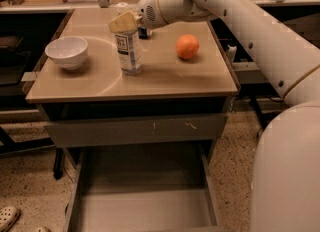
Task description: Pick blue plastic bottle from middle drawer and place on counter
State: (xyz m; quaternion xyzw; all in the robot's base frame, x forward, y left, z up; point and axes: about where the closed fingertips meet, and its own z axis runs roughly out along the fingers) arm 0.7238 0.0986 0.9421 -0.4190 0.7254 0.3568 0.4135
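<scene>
The small clear plastic bottle [129,51] with a pale printed label stands upright on the glossy tan counter [170,78], between the round white bowl [66,52] and the orange fruit [187,46]; the pale tan gripper [124,22] sits over its top, hiding the cap; whether it is clamped on the bottle cannot be told; below, the wide grey metal middle drawer [145,211] stands pulled out.

The bottle [129,51] stands upright on the counter [165,78], left of its middle. The gripper [124,23] sits at the bottle's top, its arm reaching in from the far right. A bowl [66,52] rests left of the bottle, a fruit [187,46] right of it. Below, the middle drawer [145,206] juts out toward the near side.
</scene>
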